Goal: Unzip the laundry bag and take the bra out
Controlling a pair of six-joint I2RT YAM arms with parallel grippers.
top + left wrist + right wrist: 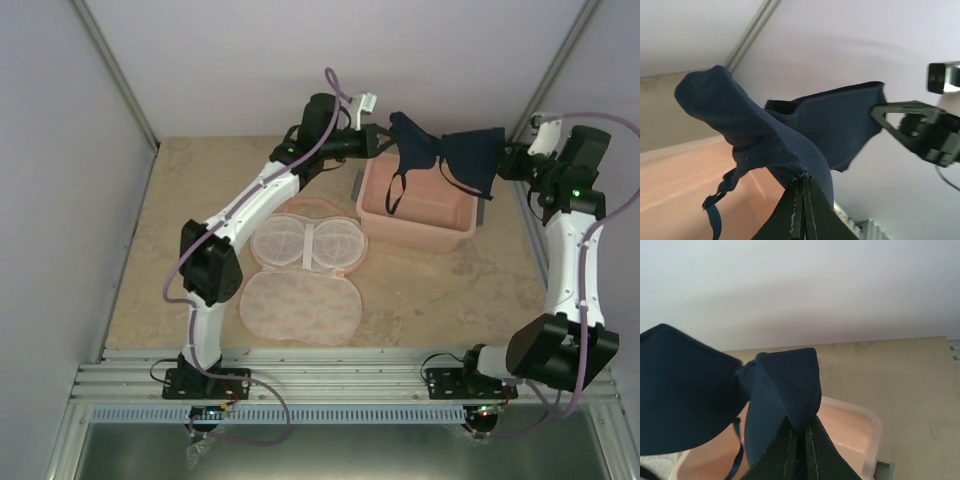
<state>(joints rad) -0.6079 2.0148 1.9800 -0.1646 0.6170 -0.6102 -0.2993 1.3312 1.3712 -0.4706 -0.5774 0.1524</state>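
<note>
Jaws of left gripper (385,137) & right gripper (507,160) are pinching opp. ends of the bra (450,150) in top view, holding it spread above pink tub (420,225); laundry bag (305,270) is lying unzipped, flapped open, on table (200,180). L wrist view: jaws are clamping navy fabric edge. R wrist view: same, closed on cup edge. Bag open, bra out, so task is looking nearly done; prob. only the set-down is pending.

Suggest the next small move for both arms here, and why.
Probably lower both arms together toward the pink tub. The bra is already out of the open laundry bag. It is stretched between the left tool and right tool, both shut on it, and hangs above the tub with a strap dangling over it. Lowering before release looks safest.
</note>
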